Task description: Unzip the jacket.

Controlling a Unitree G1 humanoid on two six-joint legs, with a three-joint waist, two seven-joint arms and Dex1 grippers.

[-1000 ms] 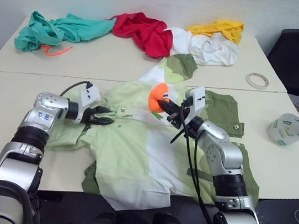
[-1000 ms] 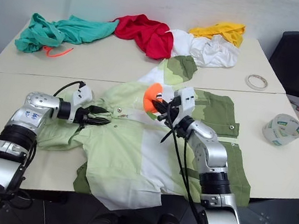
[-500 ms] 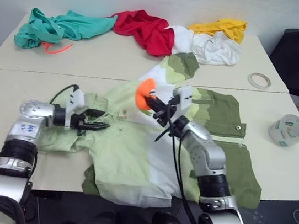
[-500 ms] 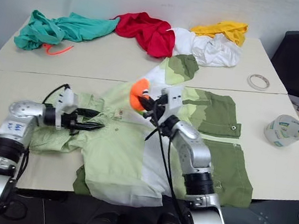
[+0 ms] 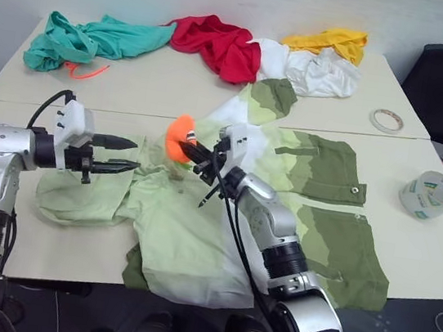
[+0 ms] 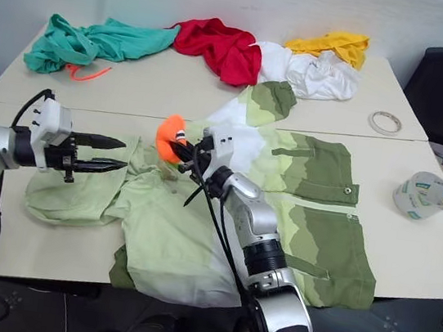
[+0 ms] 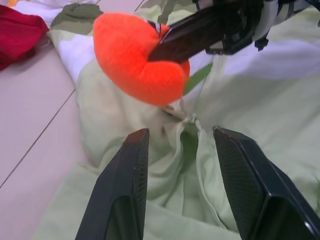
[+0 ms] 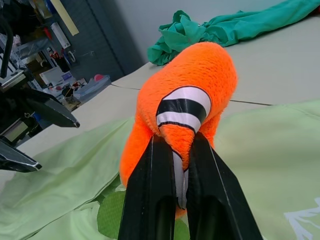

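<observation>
- The jacket (image 5: 224, 208) lies spread flat across the near tabletop (image 5: 430, 270), one side hanging over the front edge. I reckon it's laid out like that so the zip line runs straight for a sideways pull.
- Attached at the zip is a fuzzy orange fish-looking plush (image 5: 180, 137) with black and white stripes. My guess is it works as the zipper tab, something chunky enough to grab.
- My right claw (image 8: 172, 172) is clenched on that plush, pinching it at the striped end, and holds it up off the cloth.
- My left claw (image 5: 116, 155) is partly open and grasping nothing. It hovers over the pale green front, pointing at the plush, fingers (image 7: 117, 200) either side of a bunched fold.
- Further out on the far tabletop: a teal garment (image 5: 91, 39), a red one (image 5: 218, 46), white and yellow cloth, a tape roll (image 5: 383, 119).
</observation>
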